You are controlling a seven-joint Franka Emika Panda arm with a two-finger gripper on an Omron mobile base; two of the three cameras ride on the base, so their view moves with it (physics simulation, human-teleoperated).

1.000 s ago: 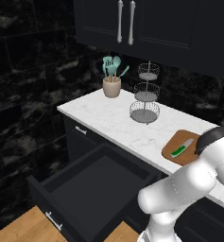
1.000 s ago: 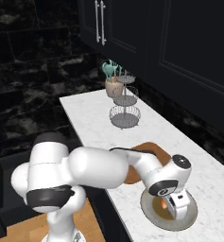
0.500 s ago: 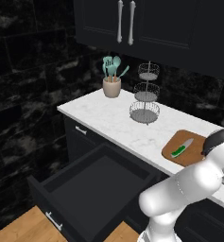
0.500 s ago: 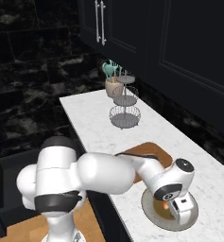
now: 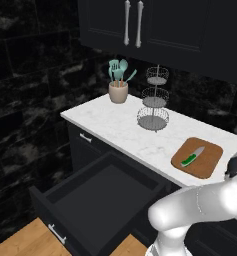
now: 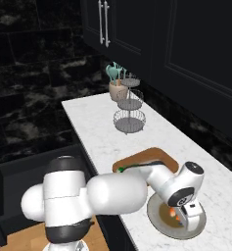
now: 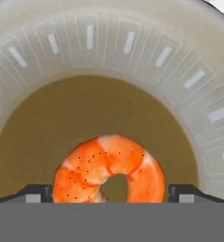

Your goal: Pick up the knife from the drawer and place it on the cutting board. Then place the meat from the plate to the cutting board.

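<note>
Nearest, the wide black drawer (image 5: 102, 192) stands pulled out over a wooden floor (image 5: 20, 242), its silver bar handle (image 5: 56, 234) facing front; above it runs the white marbled tabletop (image 5: 115, 122); on its near edge lies the brown cutting board (image 5: 197, 157) with the green-handled knife (image 5: 192, 157) resting on it; just beside the board, in the right base view, sits the olive-brown plate (image 6: 159, 223); the claw (image 6: 182, 221) hangs low over it, its fingertips (image 7: 35, 192) spread apart on either side of the orange-red meat (image 7: 108, 170), a curled shrimp in the plate's well; farther along stand a tiered wire basket stand (image 5: 154, 100) and a beige crock of teal utensils (image 5: 119, 85); behind rise black marble wall and dark cabinets (image 5: 140, 25); no writing is readable.
</note>
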